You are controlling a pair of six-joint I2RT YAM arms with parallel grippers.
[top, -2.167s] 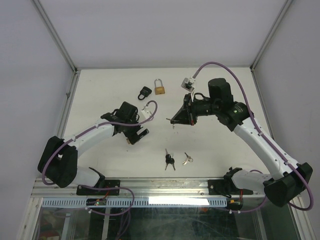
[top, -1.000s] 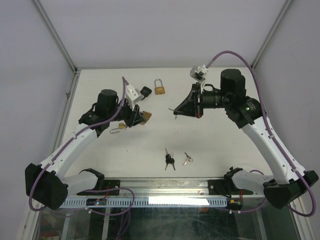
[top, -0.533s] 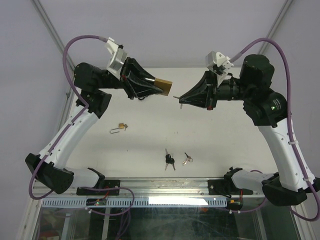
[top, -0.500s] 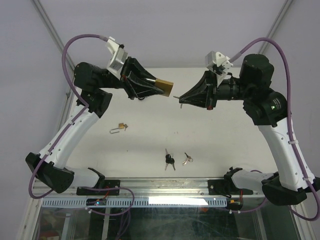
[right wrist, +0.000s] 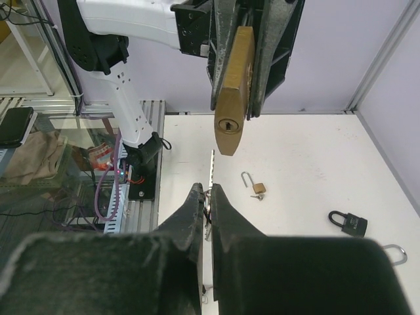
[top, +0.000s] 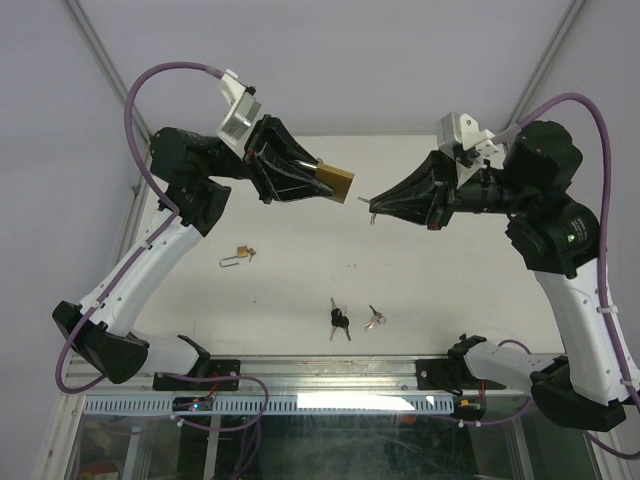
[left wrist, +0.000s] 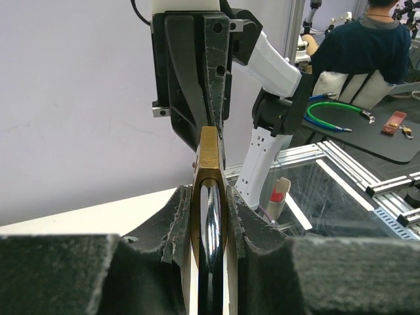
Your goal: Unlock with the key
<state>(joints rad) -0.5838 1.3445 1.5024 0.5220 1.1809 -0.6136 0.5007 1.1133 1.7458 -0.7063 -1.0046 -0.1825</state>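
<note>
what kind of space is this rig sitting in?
Probably a robotics lab, not a factory floor. The white table is boxed in by aluminium framing and plain panels; beyond it a seated person sits at another bench with coiled cables. The padlock and key look like test props.

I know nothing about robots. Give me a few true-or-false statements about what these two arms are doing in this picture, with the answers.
1. The left pincer holds a brass padlock up in the air. True.
2. The key is already inside the keyhole. False: the key, pinched in the right pincer, points at the padlock, but there is a gap between them.
3. Spare keys lie on the table. True.
4. The black padlock is gripped by the right pincer. False: it lies loose on the table.
</note>
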